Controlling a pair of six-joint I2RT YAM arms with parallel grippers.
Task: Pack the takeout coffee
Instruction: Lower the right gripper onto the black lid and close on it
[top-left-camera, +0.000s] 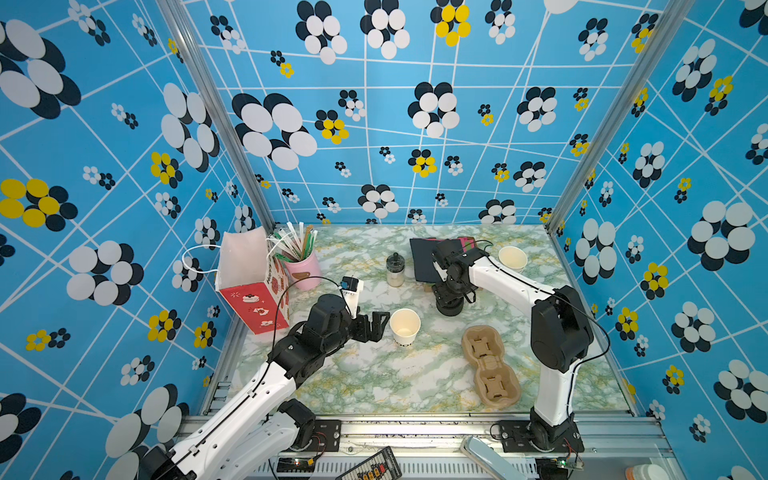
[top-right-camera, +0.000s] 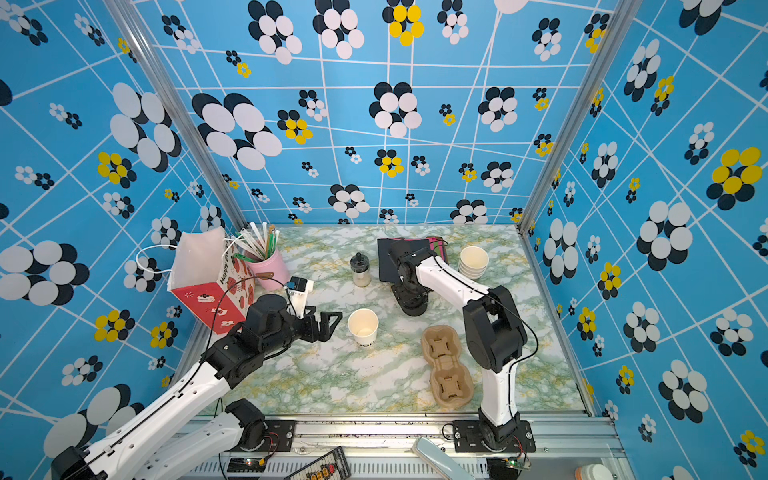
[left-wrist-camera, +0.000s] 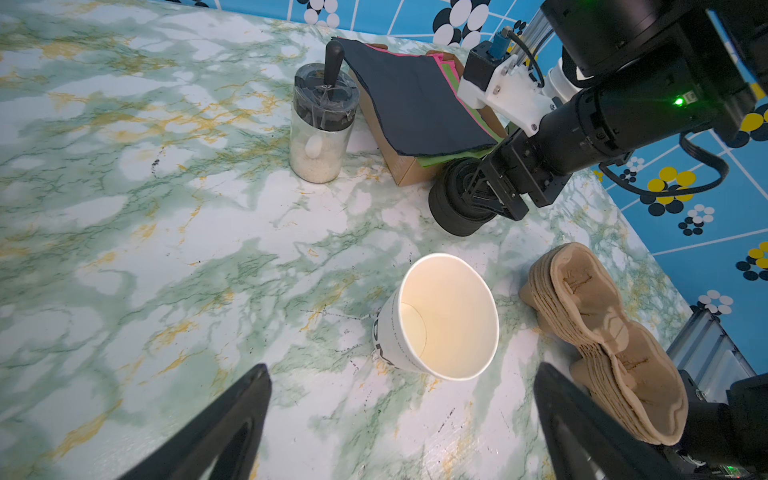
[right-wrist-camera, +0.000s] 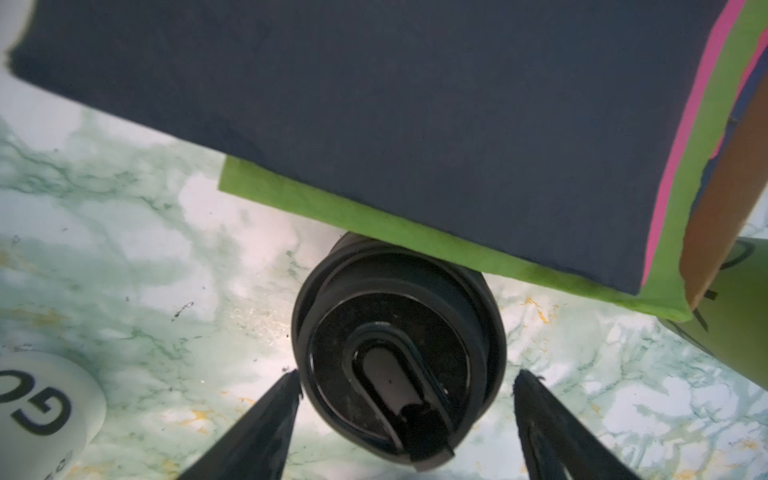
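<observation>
The takeout coffee's paper cup stands upright mid-table, cream-white inside and open-topped, with no lid on it. My left gripper is open just to its left, the cup ahead of its spread fingers and untouched. My right gripper hangs over the squat stack of black lids. Its jaws straddle the top sip lid: both fingers are still above it, not touching.
A stack of brown pulp cup carriers lies front right. At the back are dark napkins on a box, a sugar jar and nested cups. A red-and-white paper bag and a pink straw holder stand left.
</observation>
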